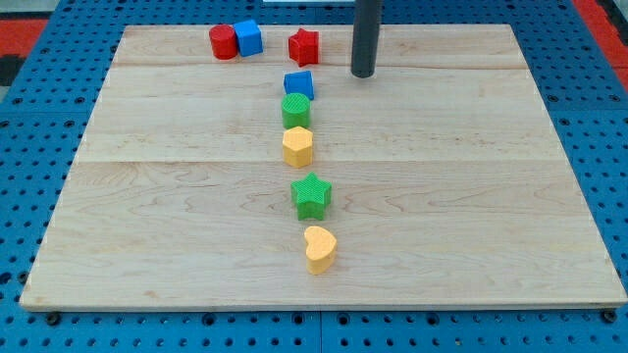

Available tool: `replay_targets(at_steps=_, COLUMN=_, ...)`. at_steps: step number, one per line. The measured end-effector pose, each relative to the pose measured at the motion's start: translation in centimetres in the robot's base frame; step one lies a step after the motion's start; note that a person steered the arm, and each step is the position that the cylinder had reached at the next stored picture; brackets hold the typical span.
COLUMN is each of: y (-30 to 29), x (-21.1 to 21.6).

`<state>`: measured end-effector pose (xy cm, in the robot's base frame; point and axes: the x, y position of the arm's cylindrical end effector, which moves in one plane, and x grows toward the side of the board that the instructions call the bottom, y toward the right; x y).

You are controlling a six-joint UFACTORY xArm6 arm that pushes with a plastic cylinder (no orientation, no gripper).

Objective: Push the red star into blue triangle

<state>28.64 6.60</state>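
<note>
The red star lies near the view's top, just left of centre. The blue triangle lies right below it, a small gap apart. My tip stands to the right of both, about level with the blue triangle and a short way from the red star, touching neither.
A red round block and a blue cube touch each other at the top left. Below the blue triangle run a green round block, a yellow hexagon, a green star and a yellow heart. The wooden board lies on blue pegboard.
</note>
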Motion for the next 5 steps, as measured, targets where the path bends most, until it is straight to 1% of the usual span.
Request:
replay_targets(at_steps=1, y=-1.8, x=-2.5)
replay_targets(at_steps=2, y=-4.7, x=-7.6)
replay_targets(at_steps=3, y=-7.6, x=-9.3)
replay_targets(at_steps=5, y=-7.5, x=-7.0)
